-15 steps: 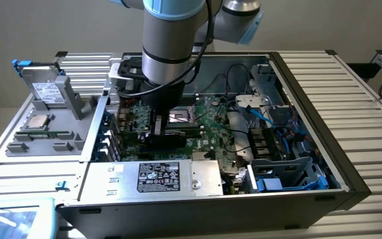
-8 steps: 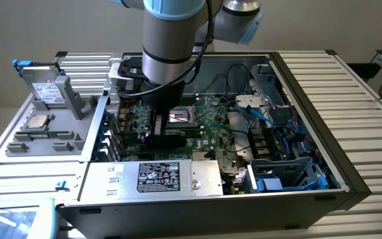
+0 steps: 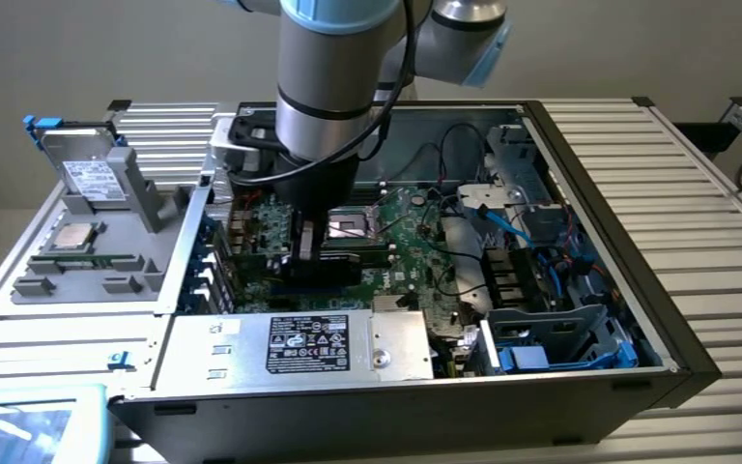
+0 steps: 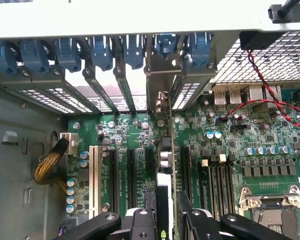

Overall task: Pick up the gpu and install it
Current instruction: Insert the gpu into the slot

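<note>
My gripper [image 4: 166,212] is clamped on the gpu [image 4: 166,150], held edge-on over the motherboard [image 4: 125,131] slots inside the case [image 3: 680,324]; pickup is done, and seating looks unfinished.

1. The black label [image 3: 309,344] on the silver box [image 3: 404,346] carries white print; I can read no word.
2. The white sticker [image 3: 88,179] on the upright drive [image 3: 74,147]: print, unreadable.
3. White lettering on my green board [image 4: 135,131]: too small to read.
</note>
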Tool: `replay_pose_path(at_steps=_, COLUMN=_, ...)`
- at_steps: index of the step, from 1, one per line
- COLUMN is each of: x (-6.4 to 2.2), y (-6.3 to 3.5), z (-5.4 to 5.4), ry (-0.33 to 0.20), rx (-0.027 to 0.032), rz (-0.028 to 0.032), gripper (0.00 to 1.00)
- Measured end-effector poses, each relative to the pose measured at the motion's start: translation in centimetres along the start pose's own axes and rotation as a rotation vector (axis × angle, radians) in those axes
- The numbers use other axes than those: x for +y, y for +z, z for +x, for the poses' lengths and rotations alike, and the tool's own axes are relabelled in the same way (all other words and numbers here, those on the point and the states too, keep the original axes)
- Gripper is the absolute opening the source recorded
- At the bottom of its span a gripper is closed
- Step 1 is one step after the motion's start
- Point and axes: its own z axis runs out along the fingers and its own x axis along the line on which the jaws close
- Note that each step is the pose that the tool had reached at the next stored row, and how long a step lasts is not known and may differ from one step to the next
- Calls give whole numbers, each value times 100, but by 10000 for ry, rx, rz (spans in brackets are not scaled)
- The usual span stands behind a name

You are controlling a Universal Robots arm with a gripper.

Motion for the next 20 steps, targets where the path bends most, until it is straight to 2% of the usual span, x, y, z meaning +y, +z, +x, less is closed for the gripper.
replay_pose_path(at_steps=3, x=-3, y=21, z=-10, ry=95, rx=-14, rz=-9, gripper=27)
replay_pose_path(at_steps=6, x=-3, y=25, z=-13, ry=200, rx=-28, rz=-46, gripper=27)
replay_pose_path(at_steps=20, x=-6, y=39, z=17, ry=196, rx=-19, rz=-49, gripper=27)
